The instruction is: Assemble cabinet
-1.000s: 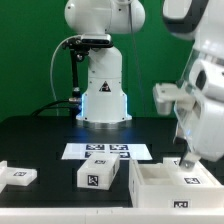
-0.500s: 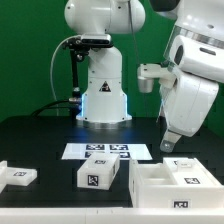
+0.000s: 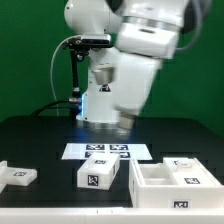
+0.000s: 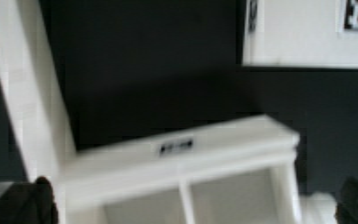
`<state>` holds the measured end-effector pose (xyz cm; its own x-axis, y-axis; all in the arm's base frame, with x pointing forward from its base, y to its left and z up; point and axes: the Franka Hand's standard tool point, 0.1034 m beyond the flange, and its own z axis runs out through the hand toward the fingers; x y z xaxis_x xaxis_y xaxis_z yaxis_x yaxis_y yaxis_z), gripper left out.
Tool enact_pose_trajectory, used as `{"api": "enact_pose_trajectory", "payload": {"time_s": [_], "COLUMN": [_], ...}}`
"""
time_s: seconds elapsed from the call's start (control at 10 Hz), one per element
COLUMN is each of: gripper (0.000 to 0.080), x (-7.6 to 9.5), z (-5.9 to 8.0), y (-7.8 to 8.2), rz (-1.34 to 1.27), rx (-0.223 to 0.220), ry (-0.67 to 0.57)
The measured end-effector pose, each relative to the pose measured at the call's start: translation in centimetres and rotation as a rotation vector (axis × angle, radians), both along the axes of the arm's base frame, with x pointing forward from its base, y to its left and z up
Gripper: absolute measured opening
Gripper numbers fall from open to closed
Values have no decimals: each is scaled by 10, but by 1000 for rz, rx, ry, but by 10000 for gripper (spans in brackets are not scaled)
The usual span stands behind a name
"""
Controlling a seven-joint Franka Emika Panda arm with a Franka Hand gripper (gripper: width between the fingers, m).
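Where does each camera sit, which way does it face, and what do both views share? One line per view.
Exterior view: off the arm, facing the robot base across the black table; the blurred arm shows.
Wrist view: on the wrist, looking down at the cabinet; dark, blurred fingers show.
Shared: the cabinet and a tagged block.

The marker board [image 3: 107, 152] lies flat on my black table [image 3: 40, 135]. A tagged block [image 3: 100, 176] sits just beside it, and a second block [image 3: 17, 177] lies well apart, toward the exterior view's left.
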<state>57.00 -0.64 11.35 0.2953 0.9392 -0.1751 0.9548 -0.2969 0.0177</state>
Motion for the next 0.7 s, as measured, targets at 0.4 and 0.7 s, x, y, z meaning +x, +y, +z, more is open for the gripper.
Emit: {"api": "enact_pose_trajectory", "payload": {"time_s": [0.4,0.7], "gripper": [796,796], "x": [2,-19], "z": [-3,-12], "y": [-2,-55], "rz": [-56,-450], "rx": [21,108], "ry": [-24,-166]}}
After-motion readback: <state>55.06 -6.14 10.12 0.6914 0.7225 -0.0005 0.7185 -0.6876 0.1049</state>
